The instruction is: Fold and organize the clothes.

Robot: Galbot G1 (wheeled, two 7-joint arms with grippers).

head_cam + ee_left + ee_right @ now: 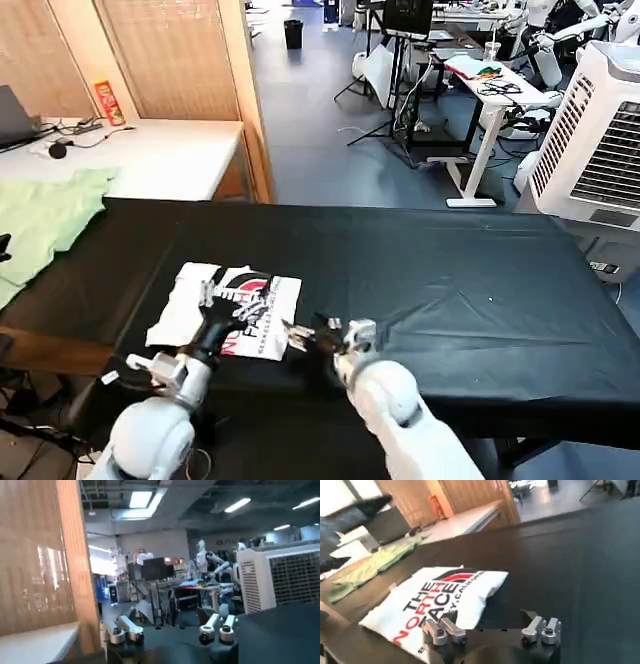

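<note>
Your left gripper (222,300) sits over the near edge of the folded T-shirt (190,312), fingers spread and holding nothing as far as I can judge. The right gripper (312,335) hovers just beside the shirt's right edge, jaws apart too, empty. The shirt lies in a compact rectangle on the black table (450,270), near the front-left corner, print side up.

Handling-wise, expect light, floppy cotton (zero stiffness, so it'll sag and unfold if you lift from one point). I'd pinch through all the layers at a folded edge or corner, ideally with both grippers at opposite ends, or just slide it flat on the cloth.

Views: the right wrist camera gives you the readable red-and-black lettering on the T-shirt (445,600) and the green garment (375,567) lying further back, well apart from it. The left wrist camera is pointed up and out at the room, so you get the open left fingers (218,630) but no shirt. The head view is your only read on both grippers relative to the shirt.
</note>
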